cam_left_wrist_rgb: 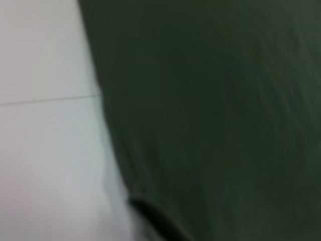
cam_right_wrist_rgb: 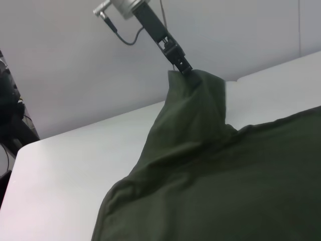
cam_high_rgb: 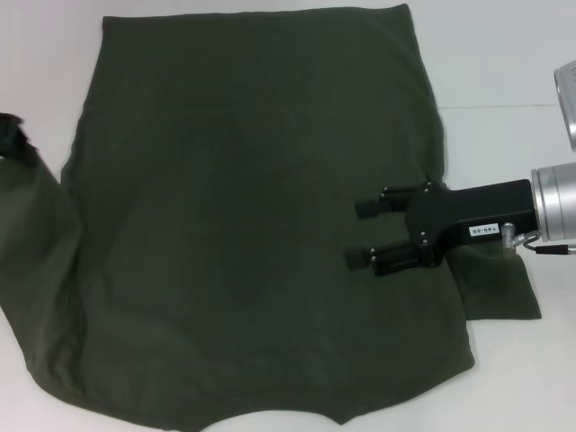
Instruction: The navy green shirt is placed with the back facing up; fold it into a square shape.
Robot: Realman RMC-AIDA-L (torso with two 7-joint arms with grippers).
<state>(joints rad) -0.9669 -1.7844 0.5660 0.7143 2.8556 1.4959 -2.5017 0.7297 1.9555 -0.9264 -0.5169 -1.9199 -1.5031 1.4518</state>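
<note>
Shirt (cam_high_rgb: 261, 225) back-up on white surface (cam_high_rgb: 504, 54) | left gripper (cam_right_wrist_rgb: 184, 68) pinching lifted left sleeve | right gripper (cam_high_rgb: 362, 232) jaws apart above right side | I'd fear sleeve slipping, bunching.

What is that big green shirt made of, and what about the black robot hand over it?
The large dark olive-green shirt looks like soft, matte knit cloth, maybe cotton: it drapes and wrinkles where the left end effector lifts a sleeve. The right end effector looks like hard matte black metal or plastic, with visible screws.
</note>
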